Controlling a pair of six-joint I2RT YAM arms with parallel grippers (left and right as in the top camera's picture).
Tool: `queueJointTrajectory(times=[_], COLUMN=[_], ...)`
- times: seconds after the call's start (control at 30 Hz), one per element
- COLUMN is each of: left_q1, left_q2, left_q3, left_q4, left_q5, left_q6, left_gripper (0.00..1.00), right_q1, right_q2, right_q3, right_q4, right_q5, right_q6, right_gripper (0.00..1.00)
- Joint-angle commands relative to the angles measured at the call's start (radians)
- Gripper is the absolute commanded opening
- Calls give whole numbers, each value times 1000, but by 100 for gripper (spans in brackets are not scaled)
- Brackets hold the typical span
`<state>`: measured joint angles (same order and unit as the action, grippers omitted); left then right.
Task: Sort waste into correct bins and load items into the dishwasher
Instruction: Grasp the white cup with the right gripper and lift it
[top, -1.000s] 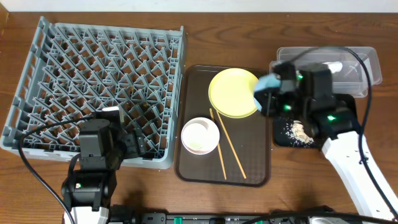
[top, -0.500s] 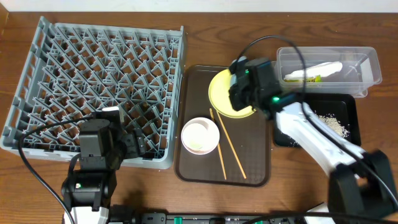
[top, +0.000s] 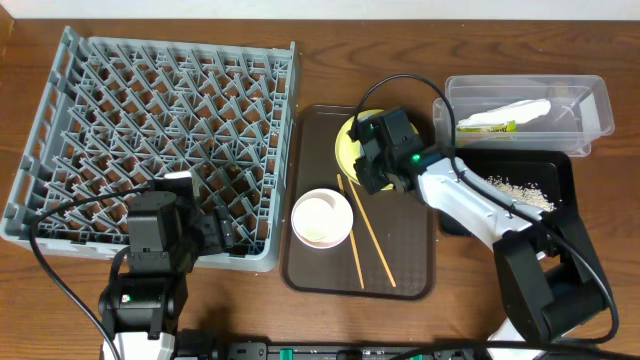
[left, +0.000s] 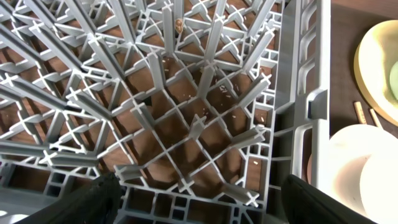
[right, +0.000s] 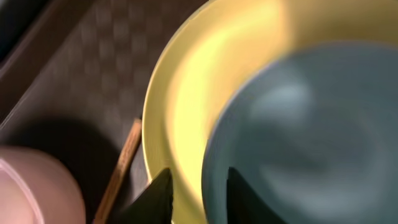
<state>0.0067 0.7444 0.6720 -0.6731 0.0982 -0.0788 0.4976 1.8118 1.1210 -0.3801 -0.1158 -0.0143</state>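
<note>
Left tool (left: 205, 205) jaws wide apart, over the lower right corner of grey dish rack (top: 160, 110), left half of desk (top: 330, 60). Brown tray (top: 400, 250) centre. Clear tub (top: 590, 100) upper right holds napkin (top: 520, 108) and wrapper (top: 485, 124). Black tray (top: 560, 180) below it holds crumbs (top: 520, 190). Yellow plate (right: 180, 93) at brown tray's top. Light blue bowl (right: 298, 143) sits on it, right tool (right: 199, 193) narrowly apart, straddling its rim. White bowl (top: 321, 217) lower left on tray, chopsticks (top: 365, 235) just beside.

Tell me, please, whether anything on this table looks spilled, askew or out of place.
Yes: a few beige crumbs lie scattered on the table under the dish rack, seen through its grid in the left wrist view. That looks like spill, as the heap of crumbs sits in the black tray.
</note>
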Motion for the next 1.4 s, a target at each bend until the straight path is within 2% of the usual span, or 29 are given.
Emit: queueJointTrajectory(times=[0.0, 0.13, 0.27, 0.47, 0.77, 1.13, 1.37], left_q1=[3, 3, 3, 3, 3, 3, 3], left_q2=[-1, -1, -1, -1, -1, -1, -1], left_q3=[26, 26, 26, 26, 26, 26, 26], left_q4=[0, 0, 0, 0, 0, 0, 1], left_q5=[-2, -2, -1, -1, -1, -1, -1], left_q6=[-8, -8, -8, -8, -8, -8, -8], left_gripper=[86, 85, 86, 86, 86, 85, 85], right_q1=[8, 10, 36, 113, 173, 155, 69], right_q2=[-73, -109, -107, -57, 40, 75, 7], right_q3=[122, 230, 240, 220, 211, 227, 333], right_q4=[-90, -238, -317, -407, -441, -416, -508], right_q5=[-36, -168, -263, -257, -251, -252, -253], right_q6=[-10, -9, -9, 55, 70, 75, 80], right_gripper=[31, 34, 36, 36, 32, 2, 1])
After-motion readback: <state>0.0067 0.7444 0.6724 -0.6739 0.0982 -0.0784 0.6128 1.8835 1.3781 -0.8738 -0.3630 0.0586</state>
